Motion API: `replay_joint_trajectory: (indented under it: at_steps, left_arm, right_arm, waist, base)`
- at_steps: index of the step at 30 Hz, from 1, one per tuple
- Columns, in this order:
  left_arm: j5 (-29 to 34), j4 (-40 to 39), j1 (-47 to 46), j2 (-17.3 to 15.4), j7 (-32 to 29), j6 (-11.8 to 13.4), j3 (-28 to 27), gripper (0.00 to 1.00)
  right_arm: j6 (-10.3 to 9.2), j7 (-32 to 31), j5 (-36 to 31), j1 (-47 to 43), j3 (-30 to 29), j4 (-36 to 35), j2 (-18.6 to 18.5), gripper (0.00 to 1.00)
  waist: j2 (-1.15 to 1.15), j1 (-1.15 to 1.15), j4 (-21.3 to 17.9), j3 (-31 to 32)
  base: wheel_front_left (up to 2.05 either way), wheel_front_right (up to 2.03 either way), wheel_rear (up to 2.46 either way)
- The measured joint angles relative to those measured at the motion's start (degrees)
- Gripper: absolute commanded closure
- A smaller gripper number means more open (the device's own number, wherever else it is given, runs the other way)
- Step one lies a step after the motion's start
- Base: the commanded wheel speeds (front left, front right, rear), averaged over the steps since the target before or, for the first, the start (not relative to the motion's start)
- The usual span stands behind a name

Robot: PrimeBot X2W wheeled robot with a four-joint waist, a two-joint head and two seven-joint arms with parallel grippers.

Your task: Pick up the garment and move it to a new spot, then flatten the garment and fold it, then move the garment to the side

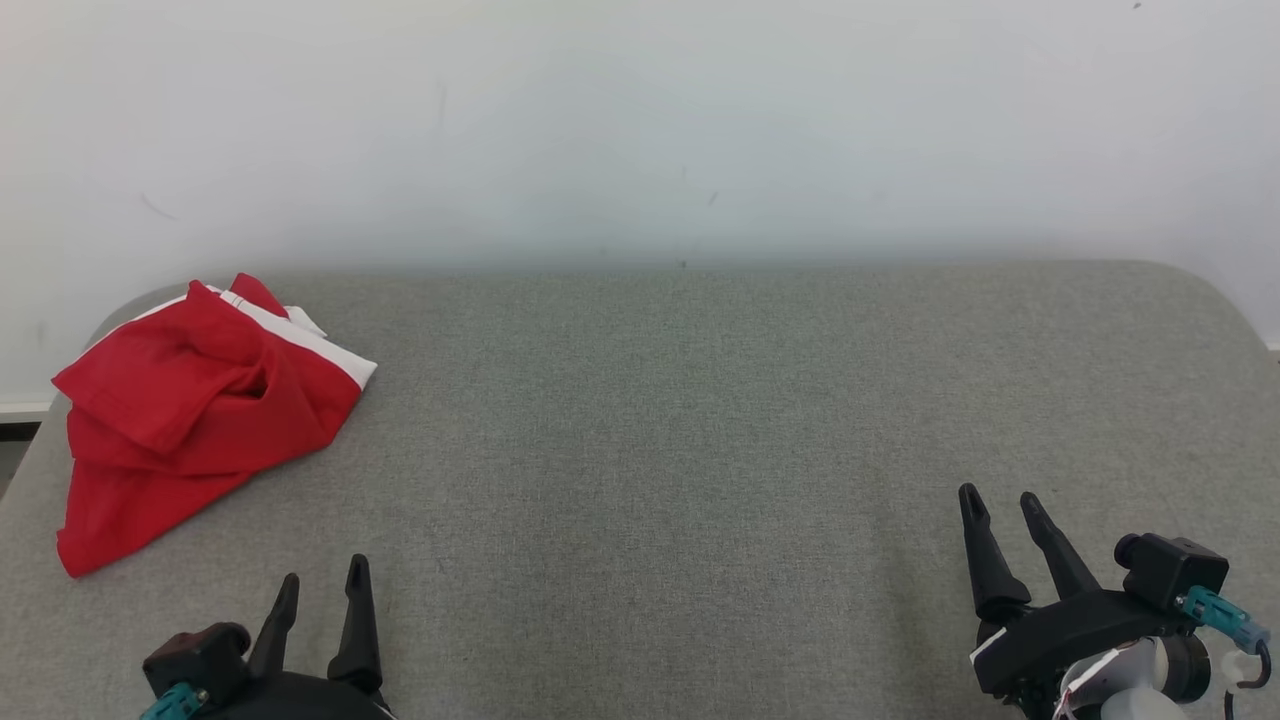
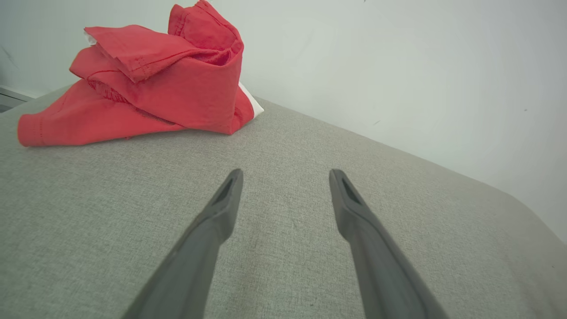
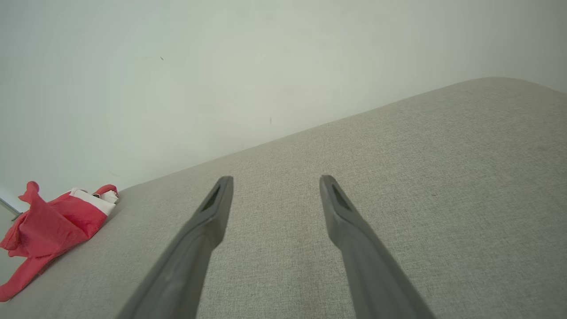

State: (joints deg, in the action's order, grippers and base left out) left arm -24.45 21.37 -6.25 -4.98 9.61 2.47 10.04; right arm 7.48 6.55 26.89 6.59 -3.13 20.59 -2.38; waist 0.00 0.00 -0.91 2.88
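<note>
Holds left pincer [image 1: 323, 569] at lower left of head view, jaws spread wide, gripping nothing. Holds right pincer [image 1: 998, 494] at lower right, further up the view, jaws likewise spread and empty, fingers [image 1: 988, 560] leaning slightly left. Points both pairs of dark fingers forward, tips well apart.

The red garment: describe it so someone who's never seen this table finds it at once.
Start at the wide grey fabric-covered table against the white wall. At its far left corner lies a crumpled red cloth garment in a heap. Its red stands out against the grey, and a white band runs along one edge.
</note>
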Motion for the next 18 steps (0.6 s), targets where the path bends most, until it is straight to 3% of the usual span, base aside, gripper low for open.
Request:
replay_joint_trajectory:
  at_steps: [18]
  left_arm:
    - [6.7, 0.0, 0.0, -0.9, 1.9, 1.1, 2.2, 0.0]
  right_arm:
    - [0.0, 0.9, -7.1, -0.3, 0.6, 0.0, -0.2, 0.0]
  waist:
    - [0.0, 0.0, -0.1, 0.8]
  base:
    - [0.0, 0.0, 0.0]
